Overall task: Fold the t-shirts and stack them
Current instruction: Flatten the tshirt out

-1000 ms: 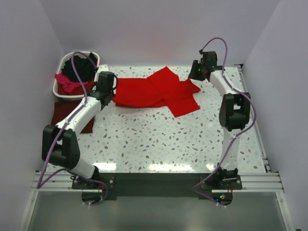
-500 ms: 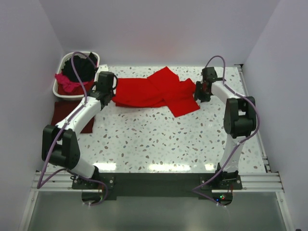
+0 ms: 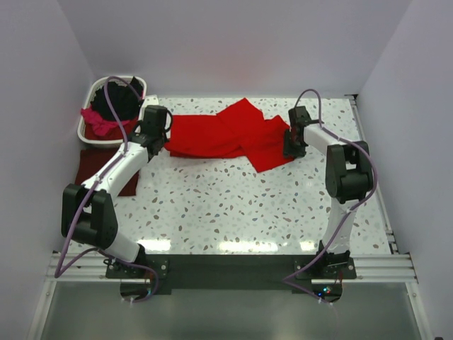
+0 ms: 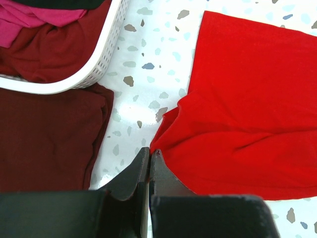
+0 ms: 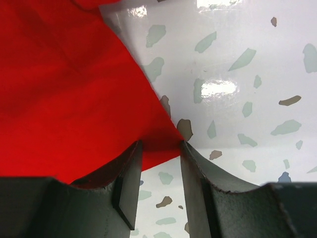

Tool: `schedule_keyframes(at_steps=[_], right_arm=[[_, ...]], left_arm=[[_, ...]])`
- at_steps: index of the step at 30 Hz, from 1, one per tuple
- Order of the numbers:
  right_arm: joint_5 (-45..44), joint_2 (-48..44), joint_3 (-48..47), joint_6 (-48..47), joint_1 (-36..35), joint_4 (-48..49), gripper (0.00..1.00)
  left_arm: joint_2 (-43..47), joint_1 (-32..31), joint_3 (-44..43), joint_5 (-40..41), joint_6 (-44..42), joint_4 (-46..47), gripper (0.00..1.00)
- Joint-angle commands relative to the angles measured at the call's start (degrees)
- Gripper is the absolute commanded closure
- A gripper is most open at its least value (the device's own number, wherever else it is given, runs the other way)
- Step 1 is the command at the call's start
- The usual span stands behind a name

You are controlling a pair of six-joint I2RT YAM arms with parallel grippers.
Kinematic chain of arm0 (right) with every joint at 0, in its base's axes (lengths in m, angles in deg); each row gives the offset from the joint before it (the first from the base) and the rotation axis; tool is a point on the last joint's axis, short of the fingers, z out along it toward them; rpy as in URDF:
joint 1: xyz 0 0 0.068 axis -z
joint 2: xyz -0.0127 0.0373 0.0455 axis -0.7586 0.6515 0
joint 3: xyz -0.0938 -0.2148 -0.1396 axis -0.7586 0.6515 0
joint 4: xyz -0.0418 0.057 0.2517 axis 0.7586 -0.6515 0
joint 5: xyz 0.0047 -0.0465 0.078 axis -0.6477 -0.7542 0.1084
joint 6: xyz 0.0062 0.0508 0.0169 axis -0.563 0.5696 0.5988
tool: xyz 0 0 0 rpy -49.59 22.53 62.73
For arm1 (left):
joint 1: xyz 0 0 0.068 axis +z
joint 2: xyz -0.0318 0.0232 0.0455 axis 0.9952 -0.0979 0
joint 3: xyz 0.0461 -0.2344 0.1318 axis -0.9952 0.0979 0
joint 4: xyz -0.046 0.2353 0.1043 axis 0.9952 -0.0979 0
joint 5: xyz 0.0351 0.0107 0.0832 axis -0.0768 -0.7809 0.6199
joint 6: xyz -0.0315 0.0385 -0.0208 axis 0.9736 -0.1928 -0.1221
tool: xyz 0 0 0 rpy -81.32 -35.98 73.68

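My left tool (image 4: 149, 152) is clamped on the red t-shirt (image 4: 247, 99) corner; the right tool (image 5: 159, 146) gapes astride the opposite corner. I'd close it squarely before lifting both together.

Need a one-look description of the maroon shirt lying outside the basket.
Find the white laundry basket at the far left corner of the table. Just nearer than it, flat on the tabletop, lies the dark maroon t-shirt. It is far darker than the bright red t-shirt spread mid-table, and unlike the clothes it sits outside the basket.
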Motion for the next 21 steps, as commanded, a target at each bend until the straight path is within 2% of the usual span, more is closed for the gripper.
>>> schedule_keyframes(at_steps=[1, 6, 15, 21], right_arm=[[-2.5, 1.1, 0.3, -0.5, -0.6, 1.2, 0.6], [-6.1, 1.2, 0.3, -0.4, -1.8, 0.2, 0.61], [-5.9, -3.0, -2.6, -0.4, -2.2, -1.8, 0.59], [-6.2, -0.7, -4.1, -0.7, -1.9, -2.2, 0.58]], left_arm=[[0.4, 0.7, -0.2, 0.4, 0.4, 0.3, 1.0], [0.6, 0.7, -0.2, 0.5, 0.4, 0.3, 1.0], [0.6, 0.7, -0.2, 0.5, 0.3, 0.2, 1.0], [0.8, 0.8, -0.1, 0.6, 0.3, 0.2, 1.0]])
